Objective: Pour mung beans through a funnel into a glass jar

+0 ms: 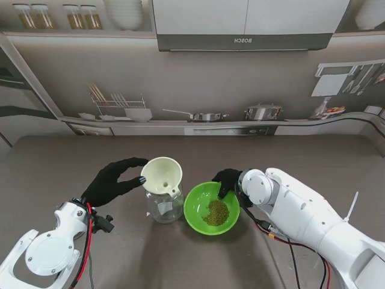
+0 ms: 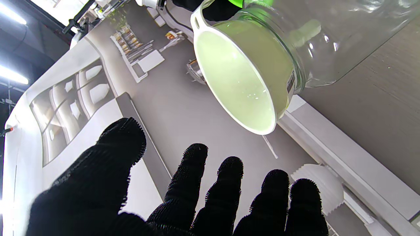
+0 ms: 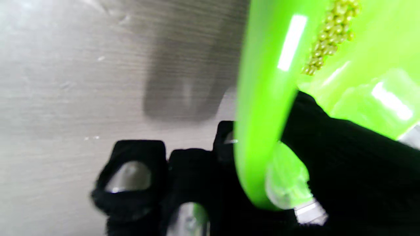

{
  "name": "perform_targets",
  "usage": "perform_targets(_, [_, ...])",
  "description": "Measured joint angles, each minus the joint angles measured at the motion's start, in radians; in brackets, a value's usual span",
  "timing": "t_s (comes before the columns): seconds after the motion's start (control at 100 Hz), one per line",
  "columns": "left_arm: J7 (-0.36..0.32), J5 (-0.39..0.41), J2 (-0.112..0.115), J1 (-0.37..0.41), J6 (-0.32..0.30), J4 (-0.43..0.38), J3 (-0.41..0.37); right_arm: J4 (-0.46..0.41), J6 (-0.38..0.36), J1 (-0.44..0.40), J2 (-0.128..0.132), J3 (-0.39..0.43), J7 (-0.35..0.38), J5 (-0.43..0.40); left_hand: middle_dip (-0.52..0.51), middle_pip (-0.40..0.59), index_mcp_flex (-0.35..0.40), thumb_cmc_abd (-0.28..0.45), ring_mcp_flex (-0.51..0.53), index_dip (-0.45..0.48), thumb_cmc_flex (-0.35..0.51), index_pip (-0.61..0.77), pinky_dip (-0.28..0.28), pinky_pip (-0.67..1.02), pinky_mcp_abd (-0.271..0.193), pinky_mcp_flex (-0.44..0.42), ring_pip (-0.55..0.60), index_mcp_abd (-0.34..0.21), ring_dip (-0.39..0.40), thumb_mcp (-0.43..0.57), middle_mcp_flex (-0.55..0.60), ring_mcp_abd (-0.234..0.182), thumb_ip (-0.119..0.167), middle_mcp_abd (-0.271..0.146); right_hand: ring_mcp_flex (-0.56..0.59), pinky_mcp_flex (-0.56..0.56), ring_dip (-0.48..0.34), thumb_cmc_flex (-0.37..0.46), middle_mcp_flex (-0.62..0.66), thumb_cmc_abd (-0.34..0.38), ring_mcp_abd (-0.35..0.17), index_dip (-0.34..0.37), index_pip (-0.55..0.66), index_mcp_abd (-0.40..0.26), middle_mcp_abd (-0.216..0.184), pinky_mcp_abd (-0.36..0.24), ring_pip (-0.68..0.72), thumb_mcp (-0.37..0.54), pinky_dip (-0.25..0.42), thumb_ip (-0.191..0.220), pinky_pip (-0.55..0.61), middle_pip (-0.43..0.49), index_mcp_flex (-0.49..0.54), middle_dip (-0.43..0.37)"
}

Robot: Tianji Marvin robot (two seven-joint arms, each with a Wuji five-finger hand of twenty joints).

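While the cream plastic funnel (image 1: 162, 174) sits upright in the mouth of the clear glass jar (image 1: 165, 205), its spout pointing straight down inside the glass, the bright green plastic bowl (image 1: 211, 208) of mung beans (image 1: 217, 212) rests on the grey wood-grain table (image 1: 54, 168) just to the right of the jar, the two close enough that they may touch. Right hand (image 1: 229, 182), black-gloved, is clamped on the bowl's far right rim; the right wrist view shows the thumb inside the wall and the other fingers (image 3: 131, 170) curled outside it, so the grip is a rim pinch. Left hand (image 1: 114, 180) holds nothing, its fingers spread and its fingertips (image 2: 197, 157) just short of the funnel's left rim; contact cannot be confirmed from the stand view, and the left wrist view shows a gap. Key relation: the funnel mouth lies directly to the left of the bowl and higher than the bowl's rim, so the pour likely requires a lift, a short carry leftward, then a tilt over the rim opposite the grip. Right hand is the nearer and already holds the load. Risk judged: funnel tipping if unbraced, beans spilling past its lip.
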Motion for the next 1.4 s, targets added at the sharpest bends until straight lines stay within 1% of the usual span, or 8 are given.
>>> perform_targets(0.12, [0.001, -0.006, -0.001, 0.001, 0.005, -0.001, 0.0, -0.007, 0.023, -0.015, -0.001, 0.031, 0.005, 0.03, 0.0, 0.0, 0.0, 0.008, 0.0, 0.0, 0.0, 0.0, 0.0, 0.0, 0.0, 0.0, 0.0, 0.002, 0.0, -0.01, 0.0, 0.0, 0.0, 0.001, 0.0, 0.004, 0.024, 0.01, 0.0, 0.0, -0.009, 0.02, -0.021, 0.012, -0.01, 0.0, 0.01, 0.0, 0.012, 0.0, 0.019, 0.032, 0.008, 0.018])
perform_targets(0.31, [0.005, -0.015, -0.003, 0.003, 0.015, -0.004, 0.0, -0.027, 0.092, -0.041, -0.002, 0.081, 0.03, 0.095, 0.0, 0.0, 0.0, 0.017, 0.0, 0.0, 0.0, 0.0, 0.0, 0.0, 0.0, 0.0, 0.0, 0.003, 0.0, -0.018, 0.0, 0.0, 0.0, 0.005, 0.0, 0.007, 0.046, 0.014, 0.0, 0.0, -0.01, 0.035, -0.048, 0.022, -0.013, 0.0, 0.015, 0.0, 0.013, 0.0, 0.035, 0.048, 0.022, 0.028])
perform_targets(0.78, [0.007, -0.02, -0.005, 0.004, 0.024, -0.005, 0.0, -0.072, 0.202, -0.086, -0.007, 0.172, 0.032, 0.165, 0.0, 0.0, 0.0, 0.017, 0.0, 0.0, 0.0, 0.0, 0.0, 0.0, 0.001, 0.0, 0.0, 0.004, 0.0, -0.022, 0.0, 0.001, 0.0, 0.008, 0.0, 0.012, 0.059, 0.024, 0.0, -0.003, -0.01, 0.054, -0.065, 0.054, -0.014, 0.002, 0.02, -0.001, 0.013, -0.001, 0.046, 0.063, 0.024, 0.035])
perform_targets(0.81, [0.007, -0.02, -0.005, 0.004, 0.025, -0.005, -0.001, -0.076, 0.211, -0.089, -0.007, 0.178, 0.031, 0.17, 0.0, 0.0, 0.0, 0.017, 0.0, 0.0, 0.011, 0.0, 0.0, 0.0, 0.001, 0.0, 0.0, 0.004, 0.0, -0.022, 0.0, 0.001, 0.0, 0.008, 0.0, 0.012, 0.059, 0.024, 0.0, -0.005, -0.01, 0.057, -0.066, 0.054, -0.014, 0.002, 0.02, -0.002, 0.013, -0.001, 0.047, 0.063, 0.024, 0.034])
perform_targets(0.82, [0.007, -0.02, -0.005, 0.004, 0.025, -0.005, -0.001, -0.077, 0.214, -0.09, -0.007, 0.18, 0.031, 0.172, 0.0, 0.0, 0.0, 0.017, 0.0, 0.0, 0.011, 0.0, 0.0, 0.0, 0.001, 0.0, 0.0, 0.004, 0.0, -0.023, 0.0, 0.001, 0.007, 0.008, 0.0, 0.012, 0.059, 0.024, 0.0, -0.007, -0.01, 0.057, -0.067, 0.054, -0.014, 0.002, 0.02, -0.002, 0.013, -0.001, 0.047, 0.063, 0.024, 0.034])
perform_targets(1.02, [0.007, -0.019, -0.005, 0.004, 0.026, -0.005, -0.002, -0.111, 0.278, -0.108, -0.007, 0.222, 0.032, 0.198, 0.0, 0.0, 0.0, 0.017, 0.0, 0.0, 0.011, 0.0, 0.001, 0.0, 0.002, 0.0, 0.0, 0.005, 0.0, -0.03, 0.0, 0.001, 0.007, 0.009, 0.0, 0.013, 0.059, 0.026, 0.0, -0.014, -0.01, 0.058, -0.07, 0.061, -0.014, 0.003, 0.021, -0.003, 0.013, -0.002, 0.051, 0.07, 0.024, 0.033])
perform_targets(1.19, [0.007, -0.019, -0.005, 0.003, 0.025, -0.005, -0.002, -0.14, 0.34, -0.121, -0.008, 0.263, 0.031, 0.24, 0.0, 0.0, 0.0, 0.017, 0.0, 0.0, 0.011, 0.0, 0.001, 0.0, 0.002, 0.0, 0.0, 0.005, 0.0, -0.031, 0.0, 0.001, 0.007, 0.009, 0.0, 0.013, 0.06, 0.036, 0.0, -0.014, -0.01, 0.058, -0.071, 0.067, -0.012, 0.005, 0.021, -0.005, 0.013, -0.002, 0.051, 0.072, 0.024, 0.032])
perform_targets(1.4, [0.004, -0.02, -0.005, 0.002, 0.026, -0.005, -0.002, -0.17, 0.376, -0.132, -0.007, 0.296, 0.024, 0.239, 0.0, 0.0, 0.0, 0.017, 0.0, 0.0, 0.011, 0.0, 0.001, 0.0, 0.002, 0.0, 0.0, 0.005, 0.0, -0.031, 0.0, 0.001, 0.007, 0.009, 0.0, 0.013, 0.064, 0.036, 0.0, -0.015, -0.009, 0.058, -0.071, 0.069, -0.01, 0.006, 0.022, -0.005, 0.013, -0.002, 0.051, 0.072, 0.024, 0.032])
